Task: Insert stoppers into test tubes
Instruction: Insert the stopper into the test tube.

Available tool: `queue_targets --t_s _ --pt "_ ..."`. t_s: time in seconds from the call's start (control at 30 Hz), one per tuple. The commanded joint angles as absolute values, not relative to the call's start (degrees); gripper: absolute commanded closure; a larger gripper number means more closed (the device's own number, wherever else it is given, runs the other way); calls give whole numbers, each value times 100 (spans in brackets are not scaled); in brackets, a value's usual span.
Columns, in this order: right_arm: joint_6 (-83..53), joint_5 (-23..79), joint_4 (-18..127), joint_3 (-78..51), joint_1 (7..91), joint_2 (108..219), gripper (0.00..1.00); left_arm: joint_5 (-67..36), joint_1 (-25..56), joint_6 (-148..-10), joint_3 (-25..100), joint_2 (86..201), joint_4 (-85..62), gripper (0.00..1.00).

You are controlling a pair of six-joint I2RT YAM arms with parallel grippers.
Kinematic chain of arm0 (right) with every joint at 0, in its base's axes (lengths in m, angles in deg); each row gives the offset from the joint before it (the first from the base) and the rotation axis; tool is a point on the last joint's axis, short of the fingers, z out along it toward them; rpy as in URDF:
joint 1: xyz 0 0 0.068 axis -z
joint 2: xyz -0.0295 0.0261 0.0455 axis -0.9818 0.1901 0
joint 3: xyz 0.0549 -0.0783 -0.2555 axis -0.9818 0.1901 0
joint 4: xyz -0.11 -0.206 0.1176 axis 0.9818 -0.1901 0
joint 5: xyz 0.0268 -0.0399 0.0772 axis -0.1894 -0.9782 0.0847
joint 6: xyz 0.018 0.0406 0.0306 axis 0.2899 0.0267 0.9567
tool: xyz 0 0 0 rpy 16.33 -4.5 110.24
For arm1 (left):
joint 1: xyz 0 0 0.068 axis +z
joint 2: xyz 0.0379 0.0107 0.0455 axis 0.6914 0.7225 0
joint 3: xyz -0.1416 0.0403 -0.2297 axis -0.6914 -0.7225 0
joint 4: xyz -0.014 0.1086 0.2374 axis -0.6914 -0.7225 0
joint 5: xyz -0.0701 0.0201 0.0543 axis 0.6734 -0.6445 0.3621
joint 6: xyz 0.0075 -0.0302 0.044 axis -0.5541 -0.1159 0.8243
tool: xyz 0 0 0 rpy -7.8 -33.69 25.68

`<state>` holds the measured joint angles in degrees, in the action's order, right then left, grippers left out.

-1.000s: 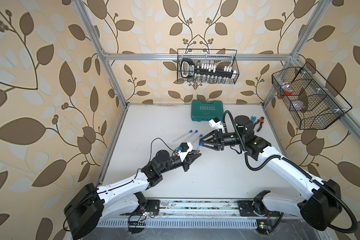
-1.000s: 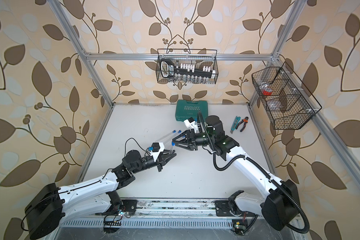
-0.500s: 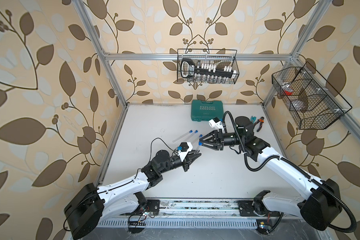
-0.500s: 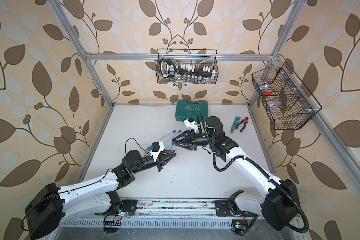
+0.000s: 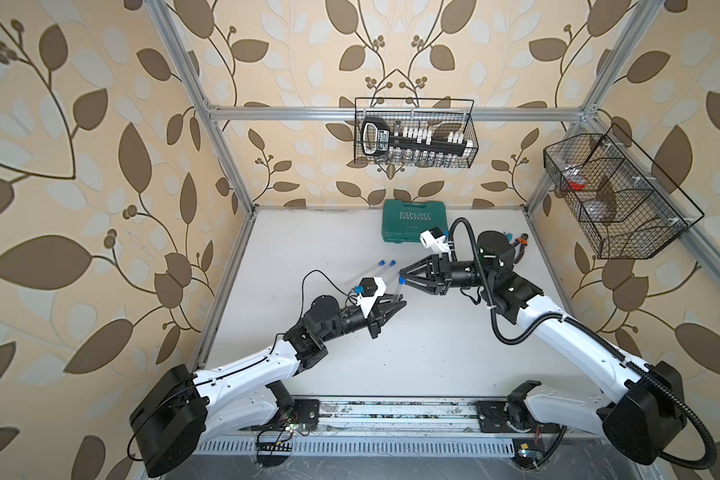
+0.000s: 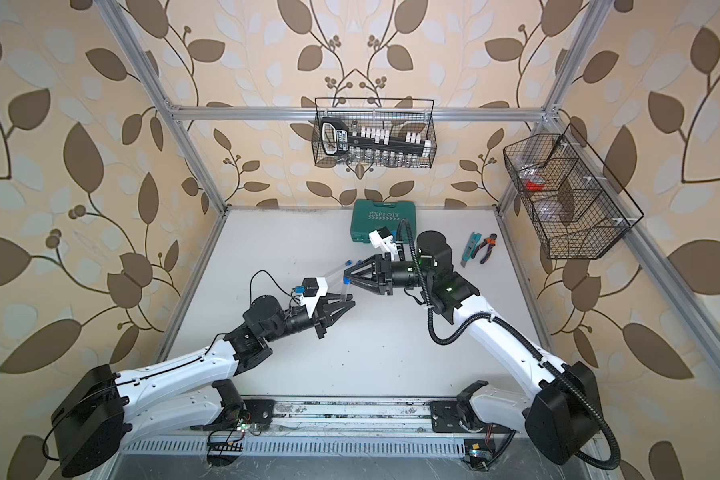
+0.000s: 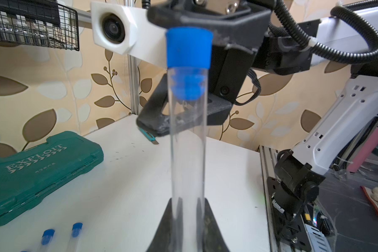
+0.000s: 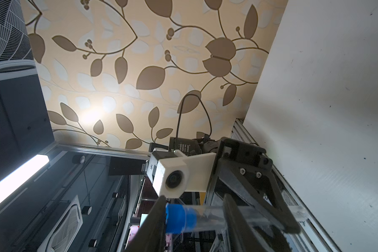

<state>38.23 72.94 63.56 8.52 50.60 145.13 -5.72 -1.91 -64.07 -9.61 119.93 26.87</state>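
One slim clear test tube (image 7: 188, 141) held mid-air, blue stopper (image 7: 189, 47) seated in its mouth. Left gripper (image 7: 188, 209) clamped near the rounded end; right gripper (image 8: 194, 205) narrow round the stopper, grip or not, can't tell. Looks light, slick, brittle — hold low w/ gentle squeeze.

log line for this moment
left gripper: shut on test tube | stopper: in tube mouth | right gripper: jaws straddling stopper | three stoppered tubes on table

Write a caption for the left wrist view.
Left gripper holds a clear tube plugged with a blue stopper, right gripper close by.
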Motion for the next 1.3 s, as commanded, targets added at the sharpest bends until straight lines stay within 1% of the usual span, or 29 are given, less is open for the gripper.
queue_targets --t_s 0.0,0.33,0.57,0.87,0.9,1.0,1.07,1.17,1.23,1.27 --pt "3767 7143 5604 1240 5004 14713 61 -411 -143 -6500 -96 11777 4634 100" --pt "3927 7101 5822 1467 4998 14678 63 -655 -146 -6447 1 11742 5119 100" --pt "3971 7108 5913 1531 5003 14731 63 -451 -143 -6519 218 11795 5260 100" --pt "3829 7087 5734 1460 4997 14743 63 -424 -143 -6340 243 11752 4949 100" --pt "3818 7120 5785 1403 5008 14756 60 -436 -143 -6269 222 11727 4771 100" --pt "3654 7238 5923 921 5089 14758 49 -514 -144 -5907 120 11645 3629 100" --pt "3512 7346 6056 521 5213 14732 39 -537 -143 -5735 -19 11660 2771 100" --pt "3500 7535 6671 26 5408 14653 26 -562 -143 -5776 -405 11788 2237 100" --pt "3317 7643 6773 -297 5537 14626 20 -603 -144 -5762 -430 11914 1589 100" --pt "3088 7667 6624 -440 5603 14596 19 -665 -143 -5762 -370 11987 1136 100"
